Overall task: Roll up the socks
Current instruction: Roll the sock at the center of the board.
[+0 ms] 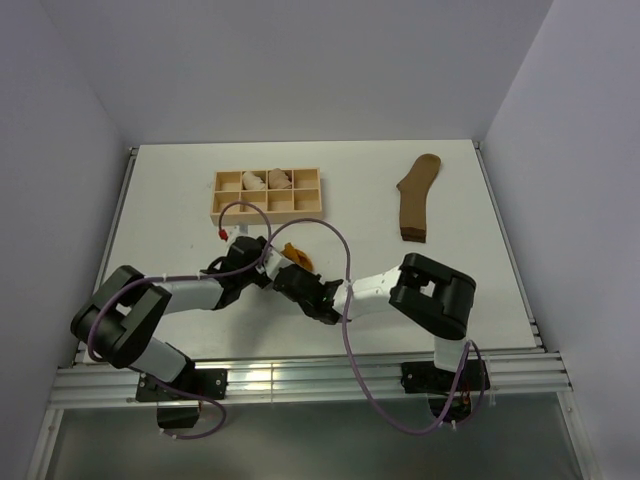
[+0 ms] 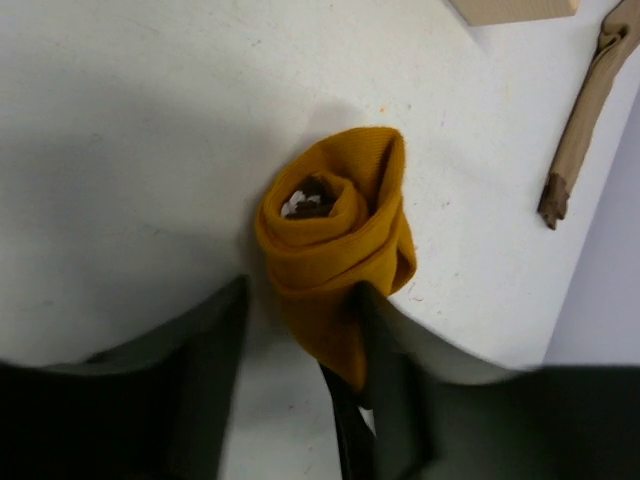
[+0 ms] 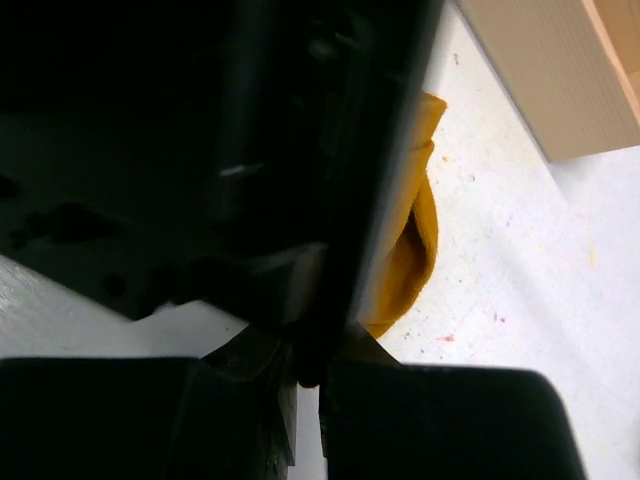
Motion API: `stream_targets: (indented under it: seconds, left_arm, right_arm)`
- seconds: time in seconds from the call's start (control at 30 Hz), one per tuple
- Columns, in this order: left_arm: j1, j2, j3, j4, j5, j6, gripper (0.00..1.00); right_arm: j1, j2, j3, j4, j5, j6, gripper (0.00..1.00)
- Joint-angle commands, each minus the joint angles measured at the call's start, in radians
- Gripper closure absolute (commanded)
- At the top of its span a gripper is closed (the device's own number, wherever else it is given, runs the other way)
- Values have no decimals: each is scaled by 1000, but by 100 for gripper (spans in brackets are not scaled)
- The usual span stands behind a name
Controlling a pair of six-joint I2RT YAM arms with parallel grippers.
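The mustard-orange sock (image 2: 335,245) is wound into a loose roll on the white table, with its striped cuff at the core. In the top view it shows as a small orange patch (image 1: 297,255) between the two grippers. My left gripper (image 2: 302,297) is open, and the roll's tail lies between its fingers against the right one. My right gripper (image 3: 308,378) comes in from the opposite side, jaws nearly together on the tail's end; the sock (image 3: 412,250) shows just beyond. The olive-brown sock (image 1: 416,198) lies flat at the far right, apart from both grippers.
A wooden compartment tray (image 1: 228,210) stands behind the grippers and holds pale pinkish rolled bundles (image 1: 267,181). Its corner shows in the left wrist view (image 2: 515,10) and the right wrist view (image 3: 555,75). Both arms crowd together at the table's near centre.
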Motion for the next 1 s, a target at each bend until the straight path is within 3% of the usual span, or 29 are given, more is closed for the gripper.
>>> stream_targets:
  seconds: [0.0, 0.1, 0.2, 0.67, 0.97]
  left_arm:
    - [-22, -62, -25, -34, -18, -18, 39]
    - [-11, -98, -50, -40, -41, -42, 27]
    - [3, -137, -75, -49, -61, -64, 21]
    - [24, -281, -156, -45, -126, -99, 12]
    - [26, -209, -133, 18, -57, -62, 14]
  right_arm:
    - [-27, 14, -4, -51, -156, 106, 100]
    - [-57, -9, -33, -44, -205, 158, 100]
    - [-95, -32, -59, -34, -277, 200, 100]
    - [-319, -50, -125, 30, -672, 436, 100]
    - [-484, 34, -138, 127, -1024, 617, 100]
